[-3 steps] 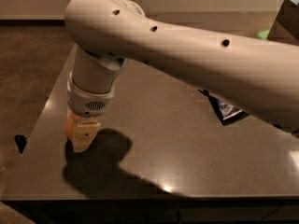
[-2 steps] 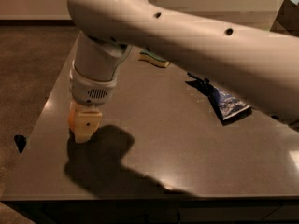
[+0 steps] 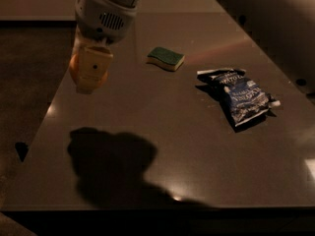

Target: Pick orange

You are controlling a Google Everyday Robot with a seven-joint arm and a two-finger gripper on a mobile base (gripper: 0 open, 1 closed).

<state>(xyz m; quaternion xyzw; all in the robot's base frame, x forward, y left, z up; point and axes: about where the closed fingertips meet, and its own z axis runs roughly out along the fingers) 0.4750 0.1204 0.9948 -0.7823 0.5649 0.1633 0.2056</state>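
Claw [image 3: 85,78] at 10 o'clock of the view, hanging from a pale, vented wrist housing [image 3: 104,14] that enters from the top edge at 11 o'clock. It is clamped on the orange [image 3: 73,68]. One cream finger [image 3: 92,65] lies flat across the near face of the fruit, and orange skin shows as a sliver on either side of it. The far finger is hidden behind the fruit.

The orange sits in the claw's grip near the left edge of the desk [image 3: 197,151]. It looks clear of the surface: the claw's shadow [image 3: 112,157] falls as a separate dark patch at 7 o'clock, well apart from the claw itself.

Desk is dark, smooth and slightly glossy, with a small glint near the front edge at 6 o'clock.

Green sponge [image 3: 166,58] with a pale underside lies flat at 12 o'clock, to the 3 o'clock side of the claw, near it but not touching.

Blue and white snack bag [image 3: 239,95], crumpled, lies flat at 2 o'clock, well apart from the claw and apart from the sponge.

Dark floor [image 3: 29,73] shows past the desk's left edge at 9 o'clock.
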